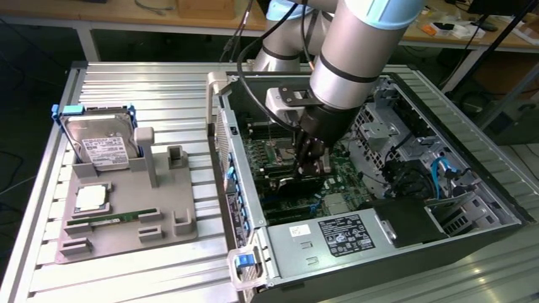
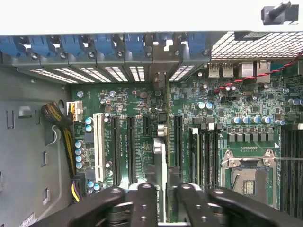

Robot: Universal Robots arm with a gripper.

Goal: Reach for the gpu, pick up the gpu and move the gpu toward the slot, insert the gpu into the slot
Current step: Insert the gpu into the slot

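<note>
Black pincer (image 2: 161, 201) fingers (image 2: 142, 203) were seen closing on the gpu (image 2: 160, 156), which stood on its edge, upright, low over the green motherboard (image 2: 128, 94) inside the open computer case (image 1: 404, 252). Whether it was seated in its slot could not be told.

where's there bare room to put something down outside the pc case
Free: the ribbed metal table beyond the hard drive, and its near strip in front of the grey fixture tray. Crowded: the tray itself, and inside the case, where the gripper sits with the gpu over the motherboard.
</note>
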